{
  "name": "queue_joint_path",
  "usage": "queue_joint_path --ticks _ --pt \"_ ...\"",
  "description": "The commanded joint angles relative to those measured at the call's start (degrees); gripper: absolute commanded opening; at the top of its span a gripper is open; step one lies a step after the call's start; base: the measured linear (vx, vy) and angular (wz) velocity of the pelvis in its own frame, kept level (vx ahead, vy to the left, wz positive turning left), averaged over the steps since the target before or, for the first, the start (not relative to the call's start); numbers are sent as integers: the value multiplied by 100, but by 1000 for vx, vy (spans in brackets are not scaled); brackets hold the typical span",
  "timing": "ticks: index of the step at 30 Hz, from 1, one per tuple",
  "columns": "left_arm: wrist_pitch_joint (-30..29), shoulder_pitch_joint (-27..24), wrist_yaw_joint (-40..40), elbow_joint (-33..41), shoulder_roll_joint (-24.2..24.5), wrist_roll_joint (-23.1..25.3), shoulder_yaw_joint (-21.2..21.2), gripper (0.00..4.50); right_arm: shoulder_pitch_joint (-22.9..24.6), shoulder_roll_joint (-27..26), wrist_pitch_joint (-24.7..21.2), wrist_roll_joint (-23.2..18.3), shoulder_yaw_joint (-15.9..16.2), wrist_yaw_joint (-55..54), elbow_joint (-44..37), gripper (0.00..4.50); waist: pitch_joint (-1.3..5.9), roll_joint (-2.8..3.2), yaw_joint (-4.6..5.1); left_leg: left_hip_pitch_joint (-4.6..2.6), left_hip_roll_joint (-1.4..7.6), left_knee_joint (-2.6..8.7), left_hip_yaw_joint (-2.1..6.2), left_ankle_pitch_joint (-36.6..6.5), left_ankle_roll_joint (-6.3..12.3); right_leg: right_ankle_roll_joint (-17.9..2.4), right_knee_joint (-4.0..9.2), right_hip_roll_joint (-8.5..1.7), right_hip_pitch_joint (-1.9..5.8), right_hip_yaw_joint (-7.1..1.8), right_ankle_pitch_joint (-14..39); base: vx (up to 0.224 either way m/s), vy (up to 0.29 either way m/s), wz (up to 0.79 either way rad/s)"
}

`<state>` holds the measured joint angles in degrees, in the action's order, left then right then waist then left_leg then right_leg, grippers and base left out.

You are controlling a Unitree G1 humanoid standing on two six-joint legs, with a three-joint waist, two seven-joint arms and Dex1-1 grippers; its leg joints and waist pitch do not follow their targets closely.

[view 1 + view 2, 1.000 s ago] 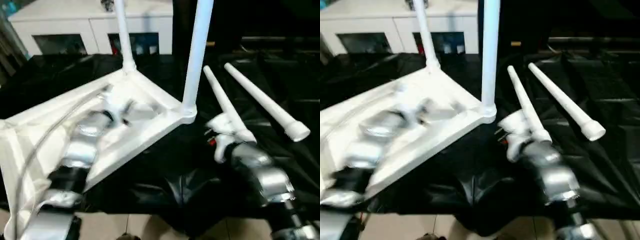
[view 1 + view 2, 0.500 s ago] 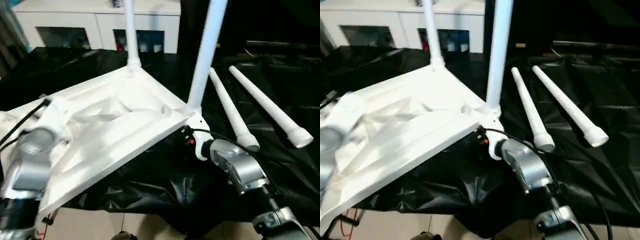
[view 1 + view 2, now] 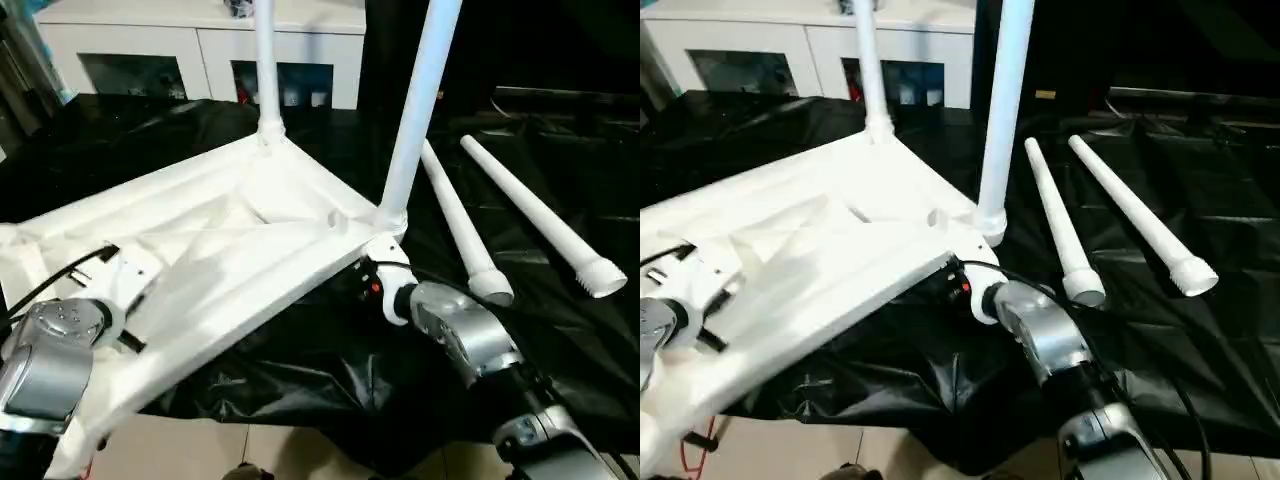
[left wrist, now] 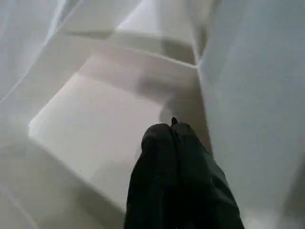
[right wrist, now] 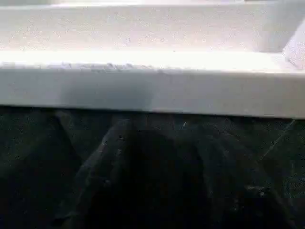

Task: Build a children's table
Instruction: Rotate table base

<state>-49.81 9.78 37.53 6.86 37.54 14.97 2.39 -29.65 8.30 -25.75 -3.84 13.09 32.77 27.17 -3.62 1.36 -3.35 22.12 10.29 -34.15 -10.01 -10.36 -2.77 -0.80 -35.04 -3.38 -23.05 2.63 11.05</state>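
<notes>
On the black-draped worktop (image 3: pixel 300 370) the white tabletop (image 3: pixel 250 250) is seen lying upside down, its ribbed underside turned upward and its near left part overhanging the worktop's front edge. Two legs are seated upright in corner sockets: one far leg (image 3: pixel 266 70) at the rear corner and one nearer leg (image 3: pixel 420 100) at the right corner. Two loose legs (image 3: pixel 455 225) (image 3: pixel 535 215) are laid flat on the black cloth to the right of the tabletop, side by side, their wider ends toward the robot. The left gripper (image 4: pixel 170 131) is held inside the ribbed underside near the tabletop's left end; in the left wrist view its jaws are pressed together with nothing between them, above a flat panel bounded by ribs. The right gripper (image 3: pixel 372 272) is placed at the tabletop's right edge, just below the socket of the nearer leg; in the right wrist view the white rim is seen directly ahead above the black cloth, but whether its jaws are released or clenched cannot be told. A white cabinet (image 3: pixel 200 45) is noted behind the worktop.
</notes>
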Motion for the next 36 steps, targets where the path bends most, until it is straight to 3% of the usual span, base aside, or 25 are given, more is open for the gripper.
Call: queue_joint_path --ticks 1,7,13,14,16,20,21,22,24,25,26,28,29,32,34,35,36 --pt "-128 -44 563 252 60 -381 257 0 -152 -76 129 45 -40 -96 213 169 393 112 2 -135 254 432 118 -1276 -77 -1345 370 -427 225 -257 683 0 0 0" --pt "-42 -49 1948 941 442 -1338 696 0 -429 -238 360 89 -76 -154 698 114 390 91 2 -152 246 438 109 -1300 -136 -1404 344 -422 220 -256 730 0 0 0" --pt "57 383 2197 788 63 -1612 877 0 -567 -331 440 105 -41 -148 861 71 397 66 33 -140 229 408 79 -1091 -98 -1380 340 -418 248 -272 625 0 0 0" --pt "262 652 2049 420 -190 -1498 931 0 -621 -366 507 118 -44 -153 967 64 397 60 41 -113 227 412 88 -1070 -87 -1386 333 -430 277 -270 639 0 0 0" --pt "530 909 1811 31 -405 -1345 988 0 -657 -388 563 129 -50 -157 1046 59 397 47 36 -145 216 393 74 -1123 -82 -1339 369 -418 261 -277 791 0 0 0" --pt "1246 1675 806 -1198 -891 -1004 972 0 -696 -381 692 233 -86 -222 1102 18 412 37 29 -131 210 394 85 -1140 -100 -1223 374 -410 271 -265 891 0 0 0" --pt "1395 1847 649 -1442 -968 -961 996 0 -693 -354 698 243 -105 -237 1064 18 417 86 26 -145 211 386 88 -1154 -116 -1219 373 -412 263 -267 882 0 0 0" --pt "1488 1951 561 -1589 -1012 -928 1020 0 -688 -334 697 244 -116 -246 1034 14 426 68 24 -155 224 390 93 -1199 -130 -1205 376 -411 267 -261 893 0 0 0" --pt "1696 2189 295 -1992 -1106 -819 1063 0 -677 -284 680 228 -164 -263 958 7 439 53 10 -127 235 392 111 -1106 -120 -1234 350 -430 294 -254 751 0 0 0" --pt "1812 2286 179 -2174 -1140 -759 1084 0 -671 -262 673 226 -179 -269 925 7 436 119 10 -133 216 379 106 -1087 -112 -1243 353 -409 275 -252 689 0 0 0" --pt "1968 2436 40 -2488 -1222 -697 1080 0 -662 -221 675 236 -210 -294 872 7 452 81 7 -130 229 370 104 -1021 -98 -1269 341 -418 294 -253 507 0 0 0" --pt "2443 2746 -317 -3235 -1336 -466 1171 0 -619 -104 657 239 -330 -398 672 7 460 83 -8 -124 208 357 97 -971 -81 -1247 341 -407 304 -249 420 0 0 0" --pt "2505 2786 -363 -3337 -1352 -438 1181 0 -613 -88 655 240 -348 -416 641 7 456 184 -17 -119 191 351 114 -940 -72 -1209 348 -396 300 -244 386 0 0 0" --pt "2687 2884 -525 -3549 -1399 -364 1213 0 -563 28 637 273 -541 -716 388 7 489 132 -14 -110 221 340 127 -802 -77 -1329 283 -423 342 -233 -51 0 0 0" --pt "2656 2882 -508 -3454 -1534 -551 1072 0 -555 144 450 447 -789 -1295 123 7 485 188 -11 -113 216 325 114 -761 -68 -1394 282 -420 330 -233 -115 0 0 0" --pt "2656 2882 -508 -3454 -1534 -551 1072 0 -555 144 450 447 -789 -1295 123 7 482 167 -11 -116 210 326 104 -728 -88 -1421 290 -407 334 -231 -123 0 0 0" --pt "2537 2771 -431 -3109 -1608 -756 930 0 -557 291 56 544 -925 -1521 -175 7 486 178 -16 -121 206 319 103 -745 -84 -1432 287 -407 334 -230 -108 0 0 0"
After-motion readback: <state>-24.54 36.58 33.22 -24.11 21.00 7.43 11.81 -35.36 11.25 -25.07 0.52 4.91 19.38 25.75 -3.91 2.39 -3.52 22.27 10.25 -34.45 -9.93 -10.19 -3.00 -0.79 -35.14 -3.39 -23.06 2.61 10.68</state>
